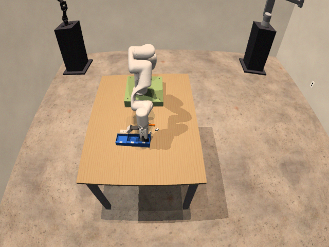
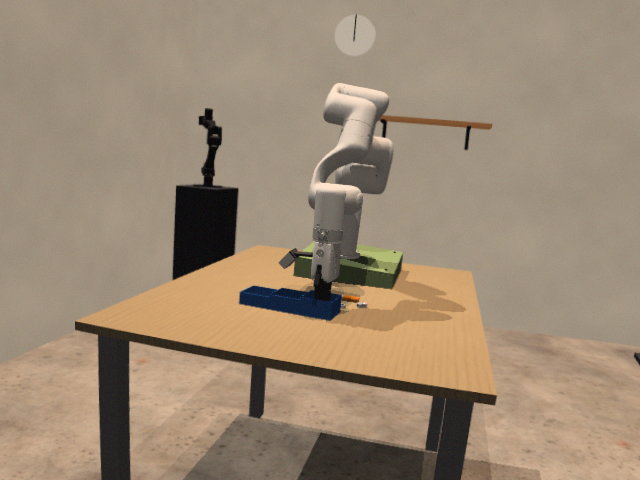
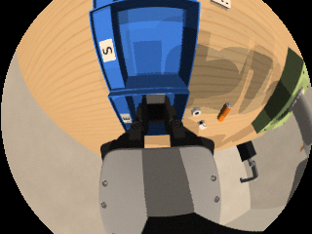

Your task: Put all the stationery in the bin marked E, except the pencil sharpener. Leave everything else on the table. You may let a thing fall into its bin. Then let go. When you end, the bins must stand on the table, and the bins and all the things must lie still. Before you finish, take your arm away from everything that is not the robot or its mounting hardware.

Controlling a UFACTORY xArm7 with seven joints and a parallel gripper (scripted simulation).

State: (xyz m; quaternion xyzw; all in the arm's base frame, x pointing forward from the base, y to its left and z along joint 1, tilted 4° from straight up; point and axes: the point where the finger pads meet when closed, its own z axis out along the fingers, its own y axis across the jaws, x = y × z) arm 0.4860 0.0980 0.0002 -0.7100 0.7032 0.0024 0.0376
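Tool is pinched on a small pale block, too hidden to name, low inside the end compartment of the blue bin; that compartment's label reads E. It looks light and stiff, best gripped across its flat sides. The arm points straight down, forearm vertical. An orange marker lies just beside the bin on the tabletop

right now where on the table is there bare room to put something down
Bare wood runs from the blue bins to the table's near edge, and down both long sides past the green base. It is crowded by the gripper, shut on a small thing over the end bin: an orange item, small white bits and a card.
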